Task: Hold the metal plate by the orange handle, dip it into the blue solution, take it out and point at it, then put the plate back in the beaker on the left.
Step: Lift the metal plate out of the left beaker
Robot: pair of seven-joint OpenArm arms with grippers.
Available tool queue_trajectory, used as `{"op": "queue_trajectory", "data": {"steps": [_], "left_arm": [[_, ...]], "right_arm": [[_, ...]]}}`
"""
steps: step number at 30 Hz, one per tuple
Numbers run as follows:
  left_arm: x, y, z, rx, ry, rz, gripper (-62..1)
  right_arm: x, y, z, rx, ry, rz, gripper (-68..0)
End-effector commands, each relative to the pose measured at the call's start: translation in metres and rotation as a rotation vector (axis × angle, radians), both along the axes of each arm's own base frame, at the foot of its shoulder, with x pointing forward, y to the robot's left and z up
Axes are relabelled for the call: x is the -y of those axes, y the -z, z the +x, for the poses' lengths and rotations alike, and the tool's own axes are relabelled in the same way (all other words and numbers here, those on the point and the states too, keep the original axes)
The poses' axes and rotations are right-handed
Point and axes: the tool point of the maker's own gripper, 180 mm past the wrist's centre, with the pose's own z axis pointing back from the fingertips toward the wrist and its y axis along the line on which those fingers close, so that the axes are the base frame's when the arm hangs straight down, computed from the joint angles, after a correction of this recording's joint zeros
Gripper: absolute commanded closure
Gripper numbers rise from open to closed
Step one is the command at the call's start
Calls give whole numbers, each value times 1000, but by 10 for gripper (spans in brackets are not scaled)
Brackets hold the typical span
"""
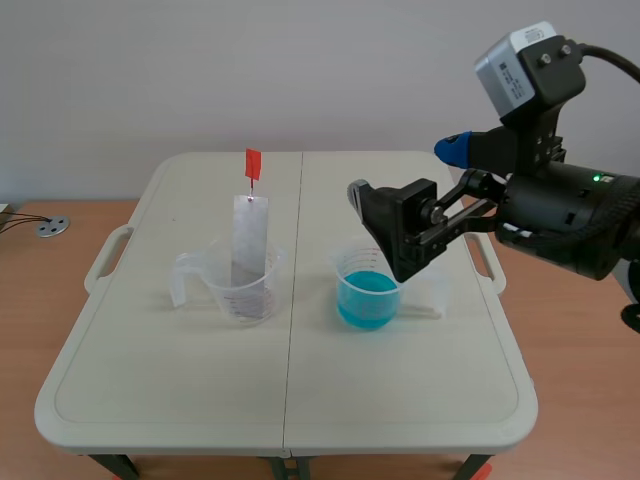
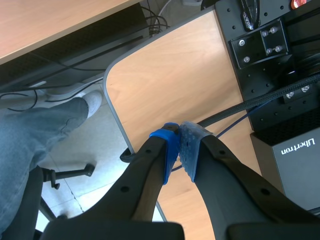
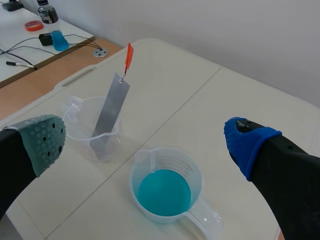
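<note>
A grey metal plate [image 1: 249,240] [image 3: 112,111] with a small orange handle [image 1: 253,163] [image 3: 129,56] on top leans in a clear beaker [image 1: 237,283] [image 3: 87,124] on the left of the table. To its right stands a second clear beaker [image 1: 366,290] [image 3: 167,185] holding blue solution [image 1: 367,296] [image 3: 164,192]. My right gripper [image 1: 400,225] [image 3: 145,142] hovers open just above and behind the blue beaker, nothing between its fingers. My left gripper [image 2: 179,147] is shut on nothing, off the table over a wooden desk.
The white folding table [image 1: 290,400] has a centre seam and side handles. In the left wrist view I see a person's leg and shoe [image 2: 45,120], cables and a black box [image 2: 295,160]. A side desk [image 3: 30,37] holds small items beyond the left beaker.
</note>
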Motion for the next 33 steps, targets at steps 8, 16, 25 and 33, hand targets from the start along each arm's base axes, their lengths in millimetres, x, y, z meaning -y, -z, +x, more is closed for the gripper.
{"op": "queue_trajectory", "data": {"steps": [8,16,25,33], "left_arm": [[3,-1,-2,-9,0,-9,-18],[3,-1,-2,-9,0,-9,-19],[3,-1,-2,-9,-2,-10,-18],[3,-1,-2,-9,-2,-10,-18]], "right_arm": [[-25,-6,24,13,-46,22,-663],[-53,3,42,-19,-86,46,-663],[-71,6,63,-49,-87,86,-663],[-80,17,80,-95,-68,106,-663]]}}
